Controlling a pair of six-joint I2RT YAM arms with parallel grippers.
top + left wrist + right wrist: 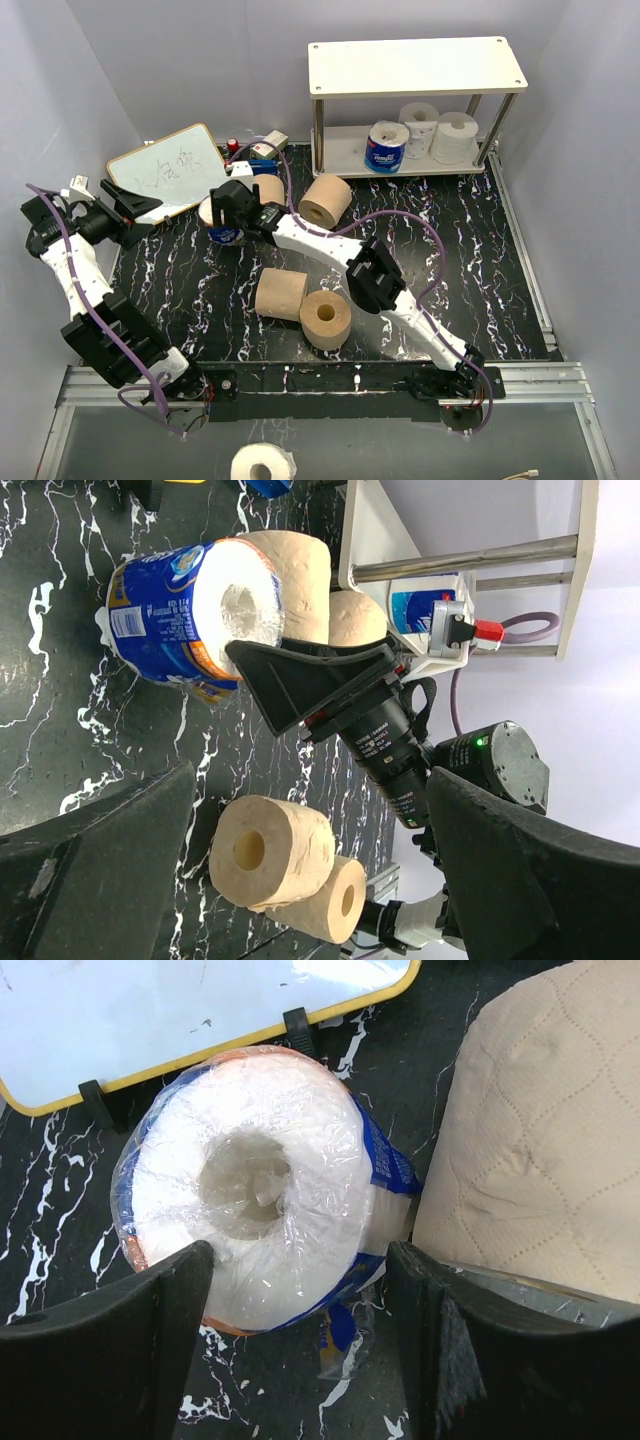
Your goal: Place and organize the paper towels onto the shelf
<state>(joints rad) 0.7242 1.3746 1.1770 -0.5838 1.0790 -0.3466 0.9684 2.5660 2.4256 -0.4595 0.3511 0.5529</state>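
Note:
The shelf (415, 65) stands at the back right. Its lower board holds one blue-and-white wrapped roll (386, 147) and two white rolls (419, 125). My right gripper (232, 212) is open, its jaws either side of a second blue-wrapped roll (260, 1190) standing on the dark table, beside a tan roll (540, 1140). Three more tan rolls lie on the table: one mid-back (326, 200), two at the front (281, 293) (326, 318). My left gripper (135, 210) is open and empty at the far left; its view shows the wrapped roll (190, 610) and the two front tan rolls (270, 855).
A white writing board (170, 168) with a wooden frame leans at the back left, just behind the wrapped roll (150, 1020). A small grey box with a red part (265, 148) sits behind it. A white roll (262, 463) lies below the table's front rail.

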